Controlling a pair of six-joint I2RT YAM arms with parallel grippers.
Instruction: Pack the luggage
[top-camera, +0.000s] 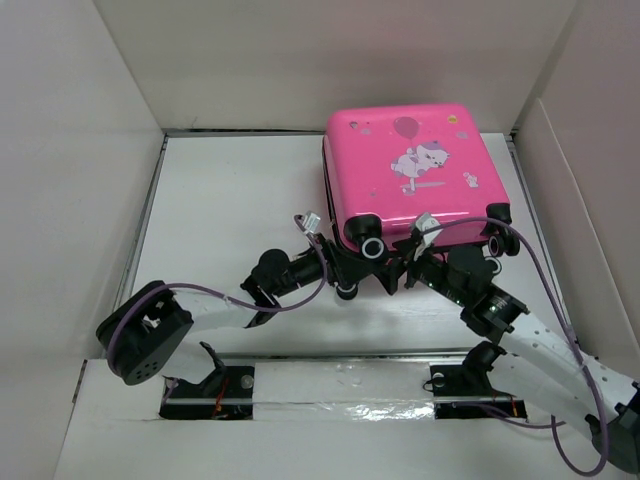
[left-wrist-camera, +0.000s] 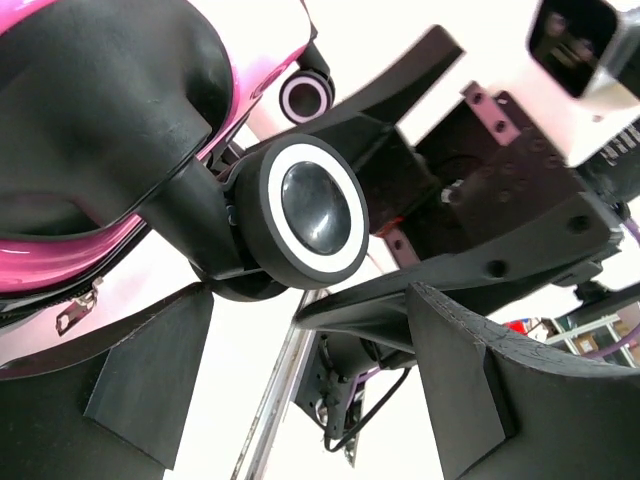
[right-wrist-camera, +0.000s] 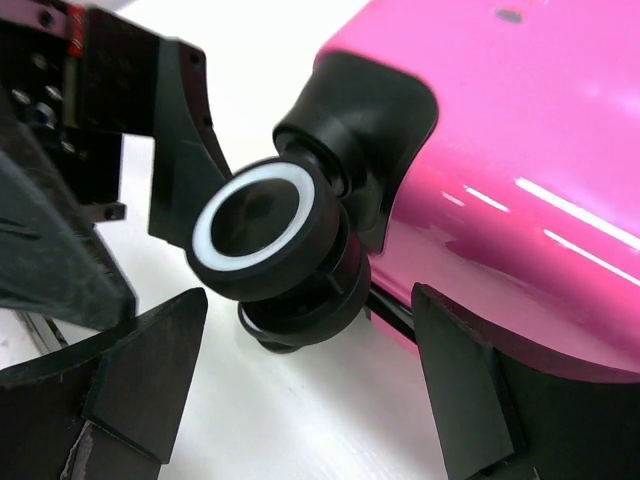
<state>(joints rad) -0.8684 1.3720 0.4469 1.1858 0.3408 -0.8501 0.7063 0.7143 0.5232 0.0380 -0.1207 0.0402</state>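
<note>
The hot-pink luggage (top-camera: 410, 170) lies flat and closed at the back right of the table, cartoon print facing up. My left gripper (top-camera: 345, 268) and right gripper (top-camera: 400, 262) both sit at its near-left corner, either side of a black wheel (top-camera: 373, 247). In the left wrist view the gripper (left-wrist-camera: 310, 390) is open and empty just below that wheel (left-wrist-camera: 305, 210), beside the pink shell (left-wrist-camera: 250, 70). In the right wrist view the gripper (right-wrist-camera: 310, 390) is open and empty, with the wheel (right-wrist-camera: 265, 240) above the gap and the shell (right-wrist-camera: 520, 130) by the right finger.
White board walls (top-camera: 80, 200) enclose the table on three sides. A second near wheel (top-camera: 497, 243) sits at the luggage's near-right corner. A zip pull (left-wrist-camera: 78, 308) hangs at the shell's seam. A taped strip (top-camera: 340, 400) runs along the near edge between the arm bases.
</note>
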